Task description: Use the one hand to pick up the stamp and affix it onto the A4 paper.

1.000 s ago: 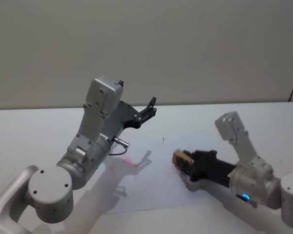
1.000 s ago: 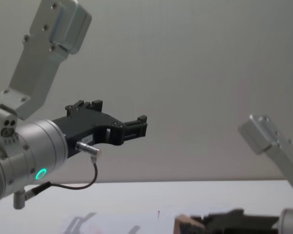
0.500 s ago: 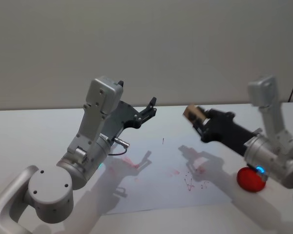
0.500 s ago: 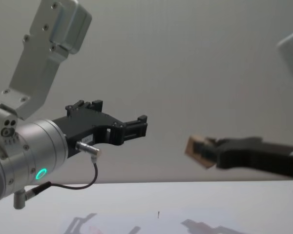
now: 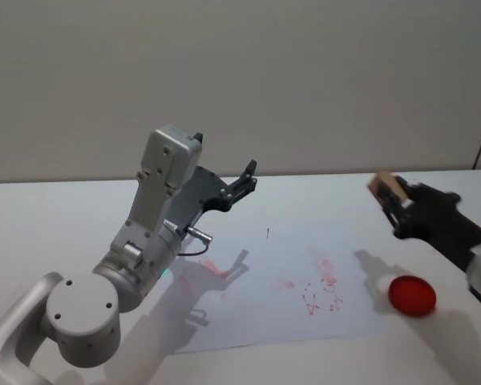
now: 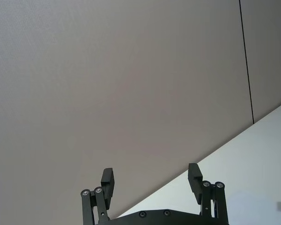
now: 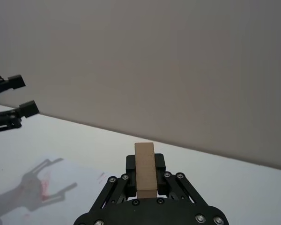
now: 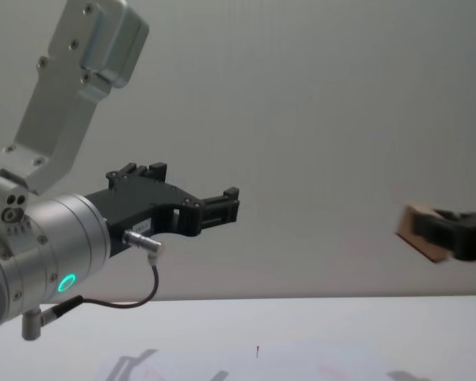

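Observation:
The stamp point(image 5: 381, 187), a small light-brown block, is clamped between the fingers of my right gripper point(image 5: 390, 198), which hangs in the air above the table's right side, past the paper's right edge. From the right wrist it shows end-on as the stamp point(image 7: 145, 167) between the right gripper's point(image 7: 145, 161) shut fingers. The A4 paper point(image 5: 256, 321) lies flat at the table's middle, with red marks point(image 5: 321, 289) on it. My left gripper point(image 5: 247, 175) is raised over the paper's far left part, open and empty; the left gripper point(image 6: 151, 172) shows the same from its wrist.
A round red pad point(image 5: 412, 295) lies on the table just right of the paper, below my right arm. The white tabletop point(image 5: 56, 216) stretches back to a plain wall. My left forearm and elbow point(image 5: 144, 241) rise over the table left of the paper.
My right gripper has lifted the stamp off the paper, then carried it up and to the right. Red marks and the red pad have come into view. The left arm has not moved.

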`<state>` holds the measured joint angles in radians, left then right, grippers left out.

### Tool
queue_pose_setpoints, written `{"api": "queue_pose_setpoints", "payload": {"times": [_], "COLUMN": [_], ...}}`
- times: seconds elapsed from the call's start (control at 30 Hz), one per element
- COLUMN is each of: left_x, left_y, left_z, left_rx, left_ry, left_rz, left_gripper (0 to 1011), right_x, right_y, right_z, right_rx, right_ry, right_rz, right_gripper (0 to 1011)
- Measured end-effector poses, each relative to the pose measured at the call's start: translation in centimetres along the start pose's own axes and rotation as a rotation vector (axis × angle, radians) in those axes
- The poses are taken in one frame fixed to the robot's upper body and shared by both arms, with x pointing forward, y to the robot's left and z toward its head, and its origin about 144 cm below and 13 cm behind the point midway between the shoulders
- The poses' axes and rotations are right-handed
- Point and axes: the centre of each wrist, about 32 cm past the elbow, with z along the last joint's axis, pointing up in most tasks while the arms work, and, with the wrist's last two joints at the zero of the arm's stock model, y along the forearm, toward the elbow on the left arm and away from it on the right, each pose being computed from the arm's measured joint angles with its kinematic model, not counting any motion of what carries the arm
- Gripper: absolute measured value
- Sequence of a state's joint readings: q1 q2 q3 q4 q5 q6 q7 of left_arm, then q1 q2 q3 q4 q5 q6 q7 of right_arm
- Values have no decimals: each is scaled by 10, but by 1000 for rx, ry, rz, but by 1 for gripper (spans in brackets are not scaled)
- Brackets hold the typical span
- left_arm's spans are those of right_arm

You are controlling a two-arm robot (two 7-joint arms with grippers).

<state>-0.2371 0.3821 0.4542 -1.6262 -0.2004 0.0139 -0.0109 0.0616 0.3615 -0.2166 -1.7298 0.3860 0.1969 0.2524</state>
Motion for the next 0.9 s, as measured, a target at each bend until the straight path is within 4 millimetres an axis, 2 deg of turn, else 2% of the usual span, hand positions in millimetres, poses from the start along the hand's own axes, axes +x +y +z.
{"api": "queue_pose_setpoints", "payload": {"times": [0.23, 0.5, 0.9], "left_x": [0, 0, 0], "left_y": [0, 0, 0], "left_z": [0, 0, 0], "left_rx": [0, 0, 0], "left_ry": [0, 0, 0], "left_rz": [0, 0, 0], "left_gripper": [1001, 1001, 1001], "right_x": [4, 7, 14], "right_y": [-34, -58, -67], "right_z": [-8, -19, -30], "right_rx": [-74, -174, -270], "right_ry": [29, 50, 42], "right_rz": [-77, -124, -133], "right_gripper": [217, 216, 216]}}
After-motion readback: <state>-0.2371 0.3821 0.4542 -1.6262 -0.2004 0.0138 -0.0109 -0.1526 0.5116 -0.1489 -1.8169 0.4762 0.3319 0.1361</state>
